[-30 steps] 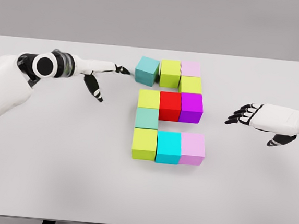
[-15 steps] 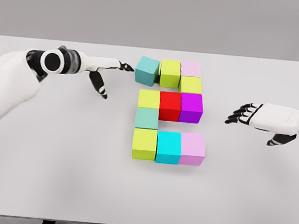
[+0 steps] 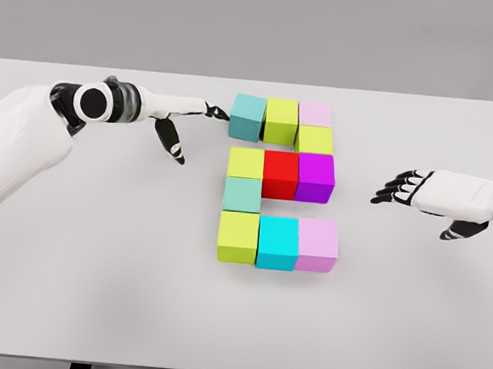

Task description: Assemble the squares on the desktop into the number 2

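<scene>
Left hand (image 3: 183, 118) at unlabelled teal cube (image 3: 247, 117)

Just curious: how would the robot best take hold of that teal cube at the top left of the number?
Probably by the teal cube's far and near faces, from above. Its right face seems to abut the lime cube, and the left hand is already at its left face.

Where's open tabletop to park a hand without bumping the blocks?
Bare table lies in front of the bottom row, yellow-green block to pink block, and between the purple block and the right hand. The strip behind the top row is narrow. It is crowded at the teal block, where the left hand is touching.
</scene>
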`<control>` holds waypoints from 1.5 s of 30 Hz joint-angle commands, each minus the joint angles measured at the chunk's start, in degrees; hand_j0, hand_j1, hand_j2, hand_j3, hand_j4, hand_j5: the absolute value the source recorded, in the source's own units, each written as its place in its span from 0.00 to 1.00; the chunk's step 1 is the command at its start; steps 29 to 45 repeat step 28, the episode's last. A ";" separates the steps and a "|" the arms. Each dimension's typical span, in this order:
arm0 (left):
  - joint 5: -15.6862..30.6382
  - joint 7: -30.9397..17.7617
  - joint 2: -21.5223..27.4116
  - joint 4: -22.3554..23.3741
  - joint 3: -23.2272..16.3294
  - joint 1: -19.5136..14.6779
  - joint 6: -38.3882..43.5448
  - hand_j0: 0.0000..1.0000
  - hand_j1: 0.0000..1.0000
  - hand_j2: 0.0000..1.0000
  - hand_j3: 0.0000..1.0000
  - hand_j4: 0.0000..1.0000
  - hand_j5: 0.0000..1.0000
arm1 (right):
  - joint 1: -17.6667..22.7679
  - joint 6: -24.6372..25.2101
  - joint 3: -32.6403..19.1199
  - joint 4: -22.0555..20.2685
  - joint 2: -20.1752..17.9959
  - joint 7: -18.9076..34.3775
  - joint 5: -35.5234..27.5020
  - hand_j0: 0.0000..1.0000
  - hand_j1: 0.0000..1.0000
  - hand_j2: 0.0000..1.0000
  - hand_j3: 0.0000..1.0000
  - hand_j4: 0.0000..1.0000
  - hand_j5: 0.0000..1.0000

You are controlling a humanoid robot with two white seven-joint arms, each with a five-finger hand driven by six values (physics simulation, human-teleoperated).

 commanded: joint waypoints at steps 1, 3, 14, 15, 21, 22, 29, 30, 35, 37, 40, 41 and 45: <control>0.16 0.02 -0.10 -0.03 0.08 0.00 0.00 1.00 1.00 1.00 1.00 1.00 1.00 | 0.00 0.14 -0.02 0.02 -0.07 -0.02 -0.29 1.00 1.00 1.00 1.00 1.00 1.00; 0.16 0.02 -0.27 -0.03 -0.01 0.09 0.00 1.00 1.00 1.00 1.00 1.00 1.00 | 0.00 0.14 -0.02 0.02 -0.07 -0.02 -0.29 1.00 1.00 1.00 1.00 1.00 1.00; 0.33 0.28 0.43 -1.00 0.26 0.09 0.00 1.00 1.00 1.00 1.00 1.00 1.00 | 0.00 0.14 0.07 -0.06 -0.07 -0.02 -0.29 1.00 1.00 1.00 1.00 1.00 1.00; 0.42 0.28 0.69 -1.08 0.34 0.00 0.00 1.00 1.00 1.00 1.00 1.00 1.00 | 0.00 0.14 0.07 -0.06 -0.07 -0.02 -0.29 1.00 1.00 1.00 1.00 1.00 1.00; 0.42 0.46 1.49 -1.17 0.52 0.00 0.00 1.00 1.00 1.00 1.00 1.00 1.00 | 0.00 0.14 -0.02 -0.06 -0.07 -0.02 -0.29 1.00 1.00 1.00 1.00 1.00 1.00; 0.42 0.46 1.49 -1.17 0.52 0.00 0.00 1.00 1.00 1.00 1.00 1.00 1.00 | 0.00 0.14 -0.02 -0.06 -0.07 -0.02 -0.29 1.00 1.00 1.00 1.00 1.00 1.00; 0.42 0.55 1.57 -1.08 0.61 0.00 0.00 1.00 1.00 1.00 1.00 1.00 1.00 | 0.00 0.14 -0.02 -0.06 -0.07 -0.02 -0.29 1.00 1.00 1.00 1.00 1.00 1.00; 0.42 0.55 1.57 -1.08 0.61 0.00 0.00 1.00 1.00 1.00 1.00 1.00 1.00 | 0.00 0.14 -0.02 -0.06 -0.07 -0.02 -0.29 1.00 1.00 1.00 1.00 1.00 1.00; 0.42 0.55 1.57 -1.08 0.61 0.00 0.00 1.00 1.00 1.00 1.00 1.00 1.00 | 0.00 0.14 -0.02 -0.06 -0.07 -0.02 -0.29 1.00 1.00 1.00 1.00 1.00 1.00; 0.42 0.55 1.57 -1.08 0.61 0.00 0.00 1.00 1.00 1.00 1.00 1.00 1.00 | 0.00 0.14 -0.02 -0.06 -0.07 -0.02 -0.29 1.00 1.00 1.00 1.00 1.00 1.00; 0.42 0.55 1.57 -1.08 0.61 0.00 0.00 1.00 1.00 1.00 1.00 1.00 1.00 | 0.00 0.14 -0.02 -0.06 -0.07 -0.02 -0.29 1.00 1.00 1.00 1.00 1.00 1.00; 0.42 0.55 1.57 -1.08 0.61 0.00 0.00 1.00 1.00 1.00 1.00 1.00 1.00 | 0.00 0.14 -0.02 -0.06 -0.07 -0.02 -0.29 1.00 1.00 1.00 1.00 1.00 1.00; 0.42 0.55 1.57 -1.08 0.61 0.00 0.00 1.00 1.00 1.00 1.00 1.00 1.00 | 0.00 0.14 -0.02 -0.06 -0.07 -0.02 -0.29 1.00 1.00 1.00 1.00 1.00 1.00</control>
